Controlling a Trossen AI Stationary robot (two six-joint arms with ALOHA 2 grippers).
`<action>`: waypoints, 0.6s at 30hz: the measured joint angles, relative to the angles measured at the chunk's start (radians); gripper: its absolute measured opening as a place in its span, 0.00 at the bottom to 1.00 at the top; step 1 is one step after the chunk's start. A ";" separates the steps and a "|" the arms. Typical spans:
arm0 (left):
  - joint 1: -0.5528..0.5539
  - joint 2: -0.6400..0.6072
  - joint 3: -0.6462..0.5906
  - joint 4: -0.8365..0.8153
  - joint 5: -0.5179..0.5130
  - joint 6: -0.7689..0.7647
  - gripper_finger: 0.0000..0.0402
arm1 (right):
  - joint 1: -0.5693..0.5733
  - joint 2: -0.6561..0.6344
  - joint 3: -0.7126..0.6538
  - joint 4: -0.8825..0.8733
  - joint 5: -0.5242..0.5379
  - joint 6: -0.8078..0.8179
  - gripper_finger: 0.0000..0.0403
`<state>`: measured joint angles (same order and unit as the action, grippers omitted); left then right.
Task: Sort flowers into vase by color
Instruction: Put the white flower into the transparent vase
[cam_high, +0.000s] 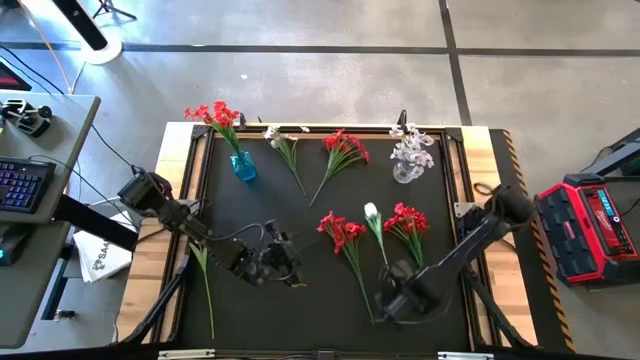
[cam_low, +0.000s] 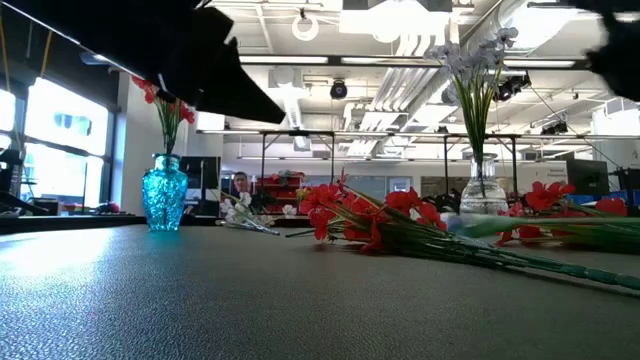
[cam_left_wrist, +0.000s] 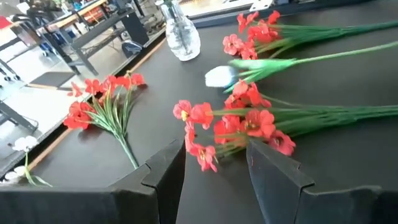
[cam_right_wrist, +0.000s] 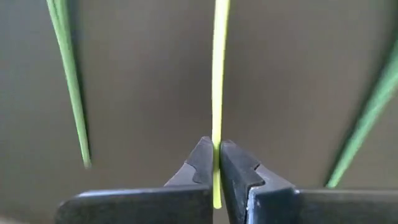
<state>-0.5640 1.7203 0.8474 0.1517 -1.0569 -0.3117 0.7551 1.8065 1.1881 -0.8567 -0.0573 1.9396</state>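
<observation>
A white-bud flower (cam_high: 372, 213) lies on the black mat between two red sprigs (cam_high: 340, 232) (cam_high: 408, 220). My right gripper (cam_high: 392, 288) (cam_right_wrist: 216, 163) is at the near end of its stem, shut on it. My left gripper (cam_high: 285, 262) (cam_left_wrist: 214, 177) is open, low over the mat left of the red sprig (cam_left_wrist: 239, 124), whose blossoms show just beyond its fingers. A blue vase (cam_high: 243, 165) (cam_low: 164, 195) holds red blossoms; a clear vase (cam_high: 405, 165) (cam_low: 482, 190) holds pale ones. Another white sprig (cam_high: 285, 140) and red sprig (cam_high: 345, 148) lie near the far edge. My right gripper pinches the white-bud flower's thin yellow-green stem (cam_right_wrist: 217, 134) between its two fingertips (cam_right_wrist: 202, 163), close to the stem's cut end, which sticks out a little behind them. The stem runs straight ahead from the fingers over the mat. Whether it is lifted cannot be told.
A loose green stem (cam_high: 205, 280) lies along the mat's left edge beside the left arm. The neighbouring red sprigs' stems (cam_right_wrist: 68, 81) (cam_right_wrist: 367, 118) flank the held one. Wooden table borders (cam_high: 150, 250) frame the mat; bare mat lies between the two rows of flowers.
</observation>
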 joint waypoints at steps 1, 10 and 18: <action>-0.006 0.000 0.000 -0.011 0.000 -0.015 0.40 | 0.015 0.013 0.000 0.035 -0.038 -0.004 0.00; -0.035 0.000 0.000 -0.032 -0.002 -0.062 0.40 | 0.103 -0.057 0.000 -0.092 0.003 -0.010 0.20; -0.018 0.000 0.000 -0.021 -0.002 -0.105 0.40 | -0.052 -0.103 0.000 -0.270 0.347 -0.131 0.45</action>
<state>-0.5820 1.7203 0.8474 0.1308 -1.0592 -0.4172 0.7033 1.7040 1.1881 -1.1262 0.2899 1.8088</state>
